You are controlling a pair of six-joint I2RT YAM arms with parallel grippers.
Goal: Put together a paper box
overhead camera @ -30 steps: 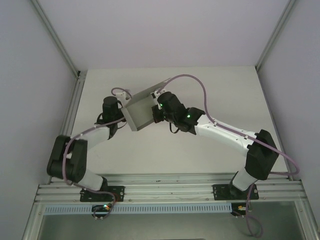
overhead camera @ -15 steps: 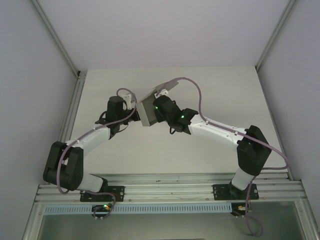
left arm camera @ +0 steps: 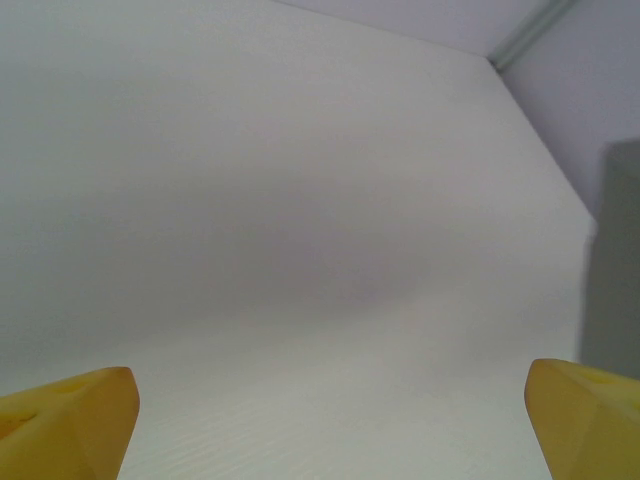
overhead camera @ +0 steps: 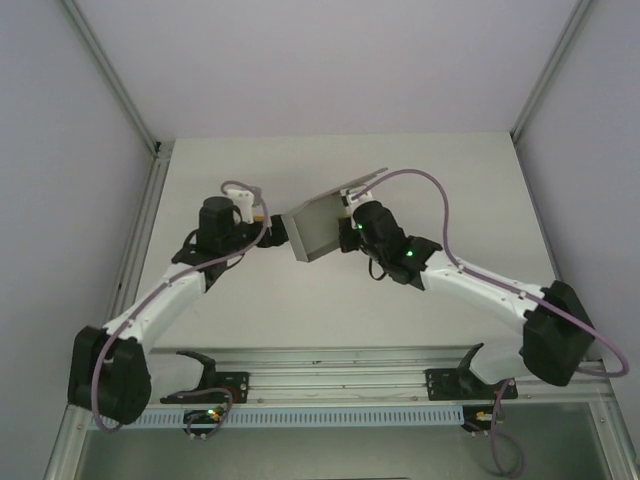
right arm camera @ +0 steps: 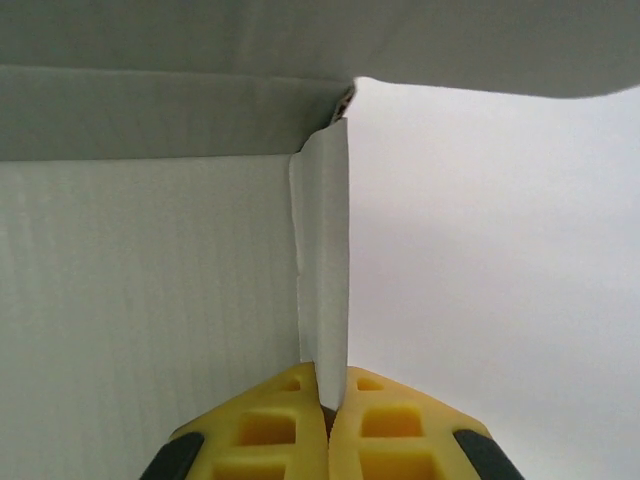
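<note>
Grey card: one paper box (overhead camera: 316,235), pinched by right claw (right arm camera: 328,402).

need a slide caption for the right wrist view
Right end effector shut on a thin side flap of the grey paper box.

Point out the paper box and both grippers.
paper box (overhead camera: 318,235), top external view, broad grey panel.
left gripper (left arm camera: 328,385), left wrist view, midway between open fingertips.
right gripper (right arm camera: 326,396), right wrist view, fingertips pinching the box wall.
</note>
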